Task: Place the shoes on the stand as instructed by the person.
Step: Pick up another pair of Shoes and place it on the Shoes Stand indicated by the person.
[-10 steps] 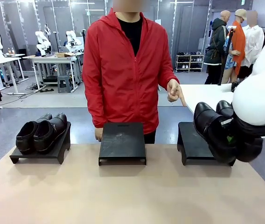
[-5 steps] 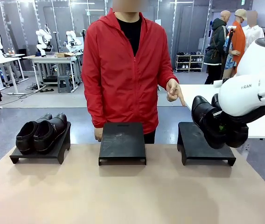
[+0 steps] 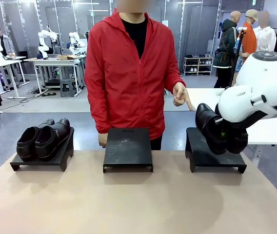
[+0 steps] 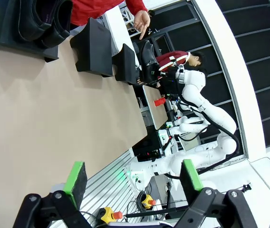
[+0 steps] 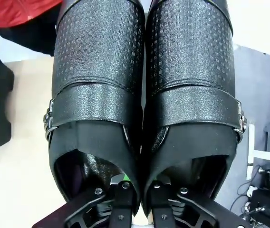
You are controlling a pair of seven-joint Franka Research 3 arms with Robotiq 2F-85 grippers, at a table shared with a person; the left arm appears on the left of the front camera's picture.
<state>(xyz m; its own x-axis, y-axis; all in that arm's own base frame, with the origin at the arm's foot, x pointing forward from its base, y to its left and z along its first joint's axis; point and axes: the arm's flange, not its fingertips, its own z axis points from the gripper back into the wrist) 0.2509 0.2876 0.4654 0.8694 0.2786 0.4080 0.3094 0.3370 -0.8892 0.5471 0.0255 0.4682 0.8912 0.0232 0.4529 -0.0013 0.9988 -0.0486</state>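
Observation:
My right gripper (image 3: 227,135) is shut on a pair of shiny black shoes (image 3: 215,128), holding them tilted just above the right black stand (image 3: 209,157). In the right wrist view its fingers (image 5: 124,198) pinch the two inner walls of the shoes (image 5: 144,90) together. The person (image 3: 128,73) in a red jacket points a hand (image 3: 182,95) down toward that right stand. A second pair of shoes (image 3: 43,139) rests on the left stand (image 3: 55,158). My left gripper (image 4: 132,175) is open with nothing between its green pads, above the near table edge.
A third black stand (image 3: 128,148) sits at the middle of the tan table (image 3: 128,204), in front of the person. A white table (image 3: 270,129) lies behind the right arm. Other people and workbenches stand farther back.
My right arm has carried the shoes left and a little downward, from the stand's right edge to above it. The person's pointing hand and the left pair have stayed put.

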